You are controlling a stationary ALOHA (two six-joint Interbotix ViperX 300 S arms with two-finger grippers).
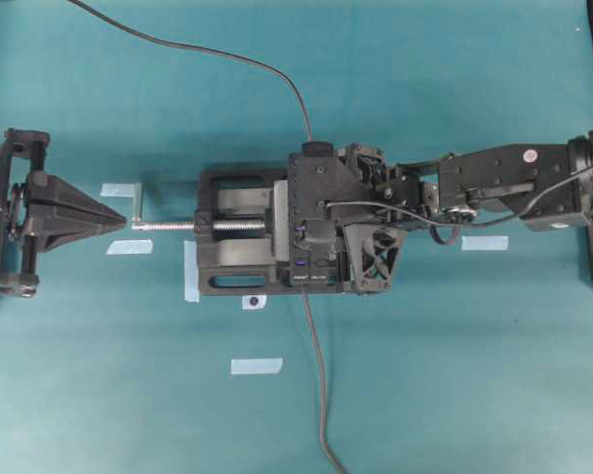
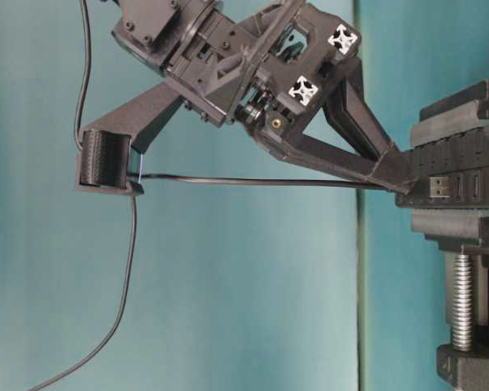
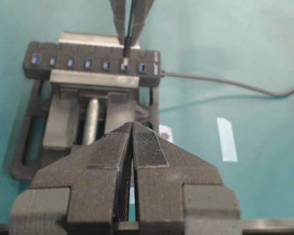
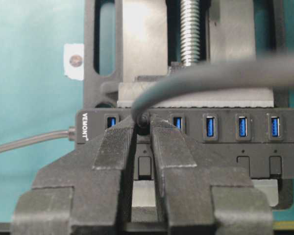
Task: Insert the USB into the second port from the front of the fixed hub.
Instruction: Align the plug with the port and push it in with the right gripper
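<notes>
The small black USB plug on its thin dark-grey cable sits at the second blue port from the labelled end of the long, narrow black bar-shaped hub. How deep it is seated cannot be told, since the claw tips cover the joint. In the left wrist view the plug stands upright over the second port from the right end of the row.

The right claw is narrowed around the plug, one ribbed black finger on each side, pinching it at the hub's face. The right arm stretches in level from the right of the overhead view, its wrist above the hub, and in the table-level view the claw slopes down to the hub's end. The cable runs from the plug up past the wrist camera and trails away over the bench.

The hub is clamped in the jaws of a wide black vise with a silver threaded screw and crank, standing on the teal bench. The hub's own dark cable leaves its end.

The left claw is closed, pads together with nothing between them. The left arm sits raised at the left edge, pointing at the vise, well apart from it. Pale tape strips lie on the bench.
</notes>
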